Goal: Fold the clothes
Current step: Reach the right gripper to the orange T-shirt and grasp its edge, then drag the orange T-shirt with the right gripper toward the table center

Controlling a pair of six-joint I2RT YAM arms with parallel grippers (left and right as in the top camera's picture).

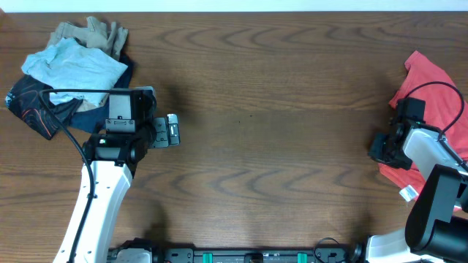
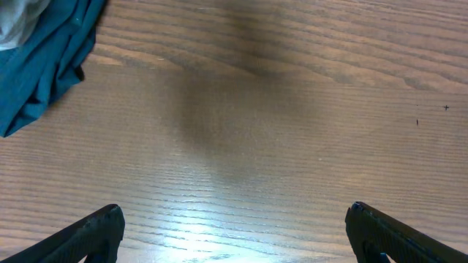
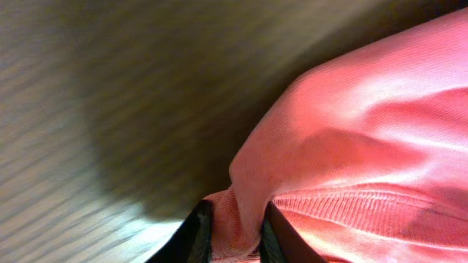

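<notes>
The coral-red T-shirt [image 1: 431, 95] lies bunched at the table's far right edge, partly under my right arm; its lettering is hidden. It fills the right part of the right wrist view [image 3: 365, 131]. My right gripper [image 1: 382, 148] is at the shirt's left edge and is shut on a fold of its fabric, pinched between the fingers [image 3: 235, 232]. My left gripper [image 1: 172, 130] is open and empty over bare wood at the left, its two fingertips wide apart in the left wrist view [image 2: 234, 226].
A heap of light-blue, tan, navy and black garments [image 1: 69, 73] sits at the back left, just behind the left gripper; its teal edge shows in the left wrist view [image 2: 44, 58]. A small white tag [image 1: 408, 193] lies near the right arm.
</notes>
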